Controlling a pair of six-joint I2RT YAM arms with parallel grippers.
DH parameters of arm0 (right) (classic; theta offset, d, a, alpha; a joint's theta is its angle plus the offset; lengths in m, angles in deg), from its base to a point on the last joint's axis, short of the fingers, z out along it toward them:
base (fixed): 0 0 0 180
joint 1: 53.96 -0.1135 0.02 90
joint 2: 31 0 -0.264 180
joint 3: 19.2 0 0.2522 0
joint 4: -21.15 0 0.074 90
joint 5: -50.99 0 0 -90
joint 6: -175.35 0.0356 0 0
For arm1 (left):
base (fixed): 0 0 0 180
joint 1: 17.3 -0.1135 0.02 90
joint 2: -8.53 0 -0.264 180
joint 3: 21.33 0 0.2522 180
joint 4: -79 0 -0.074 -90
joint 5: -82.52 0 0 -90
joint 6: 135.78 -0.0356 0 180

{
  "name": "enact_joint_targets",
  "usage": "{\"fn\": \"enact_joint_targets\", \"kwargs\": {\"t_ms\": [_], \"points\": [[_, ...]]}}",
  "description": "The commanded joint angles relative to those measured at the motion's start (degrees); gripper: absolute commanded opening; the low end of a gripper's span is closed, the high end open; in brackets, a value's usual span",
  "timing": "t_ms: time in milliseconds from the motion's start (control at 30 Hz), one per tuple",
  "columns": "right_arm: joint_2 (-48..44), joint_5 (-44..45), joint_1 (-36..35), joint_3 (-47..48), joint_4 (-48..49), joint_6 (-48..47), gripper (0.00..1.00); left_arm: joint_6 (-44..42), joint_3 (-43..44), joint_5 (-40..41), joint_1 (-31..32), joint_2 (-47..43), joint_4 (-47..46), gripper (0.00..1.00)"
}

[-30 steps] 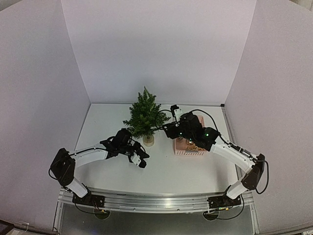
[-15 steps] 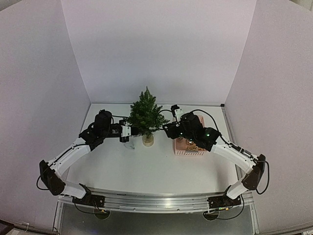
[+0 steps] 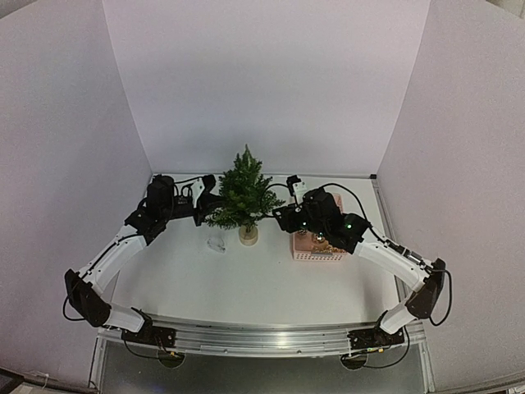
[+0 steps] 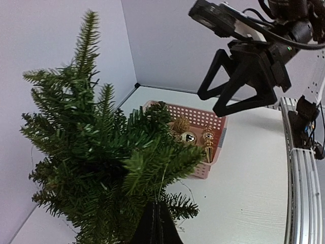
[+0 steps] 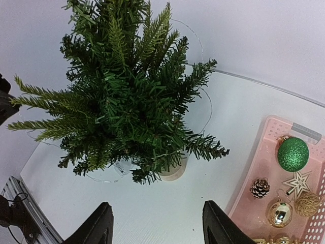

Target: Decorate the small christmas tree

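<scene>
Two grippers flanked the small christmas tree [image 3: 244, 197].
Jaws together, the left gripper [image 4: 154, 213] nosed into its lower branches; jaws apart, the right gripper [image 5: 158, 223] hung beside it; the tree stood mid-way on the bench [image 3: 271, 283], long axis vertical, tip pointing up.

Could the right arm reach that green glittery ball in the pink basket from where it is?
Probably yes. Its fingers stand open close by the pink basket. The green glitter ball lies uncovered inside, and the small christmas tree stands off to the side, not between them.
</scene>
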Motion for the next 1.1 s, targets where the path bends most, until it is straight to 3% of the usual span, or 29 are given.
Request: {"fn": "enact_joint_targets", "kwargs": {"t_ms": [0,333,700,1067], "points": [[-0.84,-0.05,0.09,1.63,0.53,-0.53,0.58,13.54,0.71,-0.54,-1.77,-0.81,-1.19,0.00],[-0.47,-0.87,0.16,2.02,0.51,-0.21,0.58,33.40,-2.37,-2.10,-8.73,0.04,-7.05,0.00],[-0.57,-1.31,0.13,2.35,0.44,0.03,0.58,36.59,-7.93,-9.69,-9.24,-1.76,-4.23,0.00],[0.02,-1.79,0.12,3.36,0.44,-0.15,0.58,40.34,-6.65,-5.89,-10.01,-0.37,-8.54,0.00]]}}
